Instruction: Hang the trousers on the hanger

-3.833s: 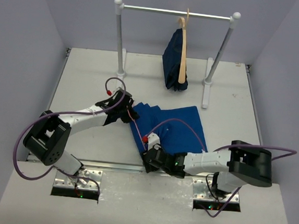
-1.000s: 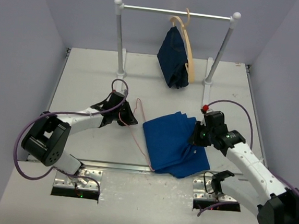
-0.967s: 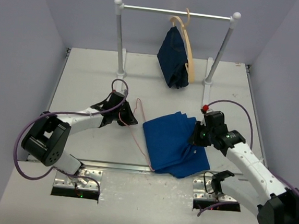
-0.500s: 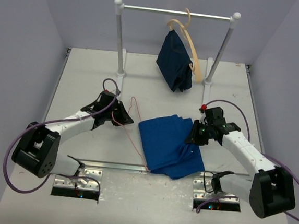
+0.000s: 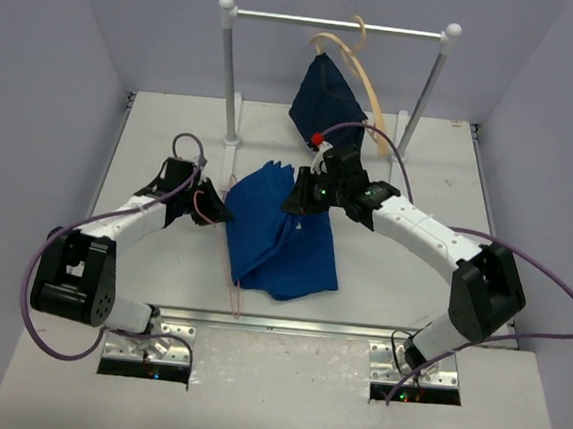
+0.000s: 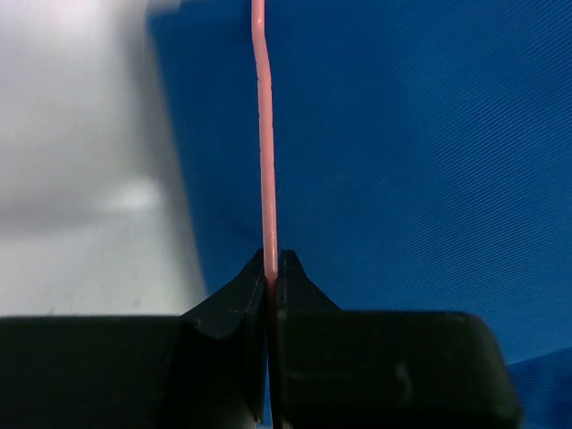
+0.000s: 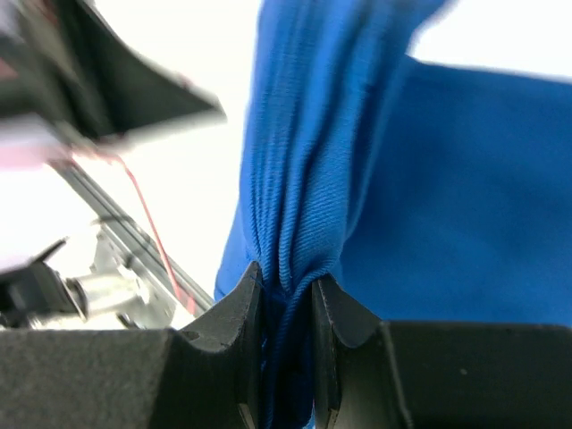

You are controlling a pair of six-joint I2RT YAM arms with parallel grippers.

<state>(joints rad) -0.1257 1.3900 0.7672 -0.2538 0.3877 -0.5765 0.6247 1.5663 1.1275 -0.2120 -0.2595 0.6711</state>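
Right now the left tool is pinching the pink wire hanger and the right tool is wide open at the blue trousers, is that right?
Not quite. The right tool is not open: it is shut on a bunched fold of the blue trousers, as the right wrist view shows. The left tool is indeed pinching the pink wire hanger.

In the left wrist view the hanger [image 6: 264, 134] shows only as one run of wire leaving the top edge, its lower end lost between the tips of the left gripper [image 6: 272, 268]. The table [image 6: 80, 179] at the left is out of focus. From above, the trousers [image 5: 279, 239] cover most of the wire and the tips of the right gripper [image 5: 296, 200] show on top of them. In the right wrist view the upper left is a dark blur, and the cloth runs off the top and right edges.
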